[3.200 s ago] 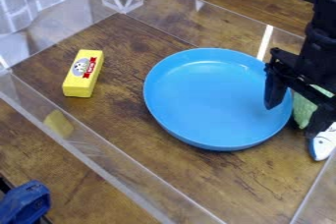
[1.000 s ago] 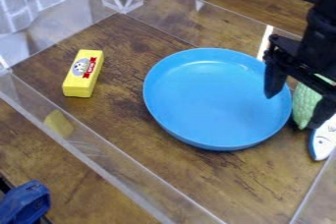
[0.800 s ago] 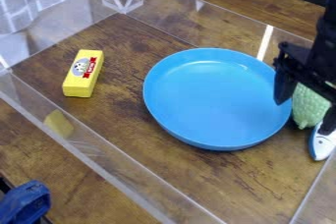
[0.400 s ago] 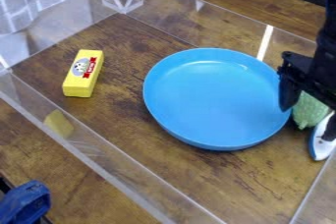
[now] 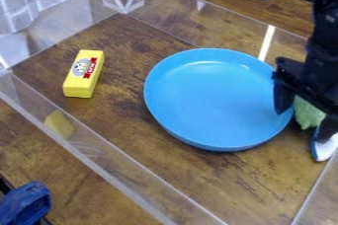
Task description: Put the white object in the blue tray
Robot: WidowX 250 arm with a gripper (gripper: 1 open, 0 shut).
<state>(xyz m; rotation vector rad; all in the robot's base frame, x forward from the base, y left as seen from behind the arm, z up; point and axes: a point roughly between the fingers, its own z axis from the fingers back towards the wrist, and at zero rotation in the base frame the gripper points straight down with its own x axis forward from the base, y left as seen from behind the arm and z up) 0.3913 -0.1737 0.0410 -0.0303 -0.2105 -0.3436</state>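
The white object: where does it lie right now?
The white object lies at the camera view's right edge, on the table just outside the blue tray, beneath the open hand.

No text, brand, number or sign can be read anywhere in the view. The yellow block on the left of the worktop carries a small label with red and white marks on its top face, but it is too small and blurred to make out.
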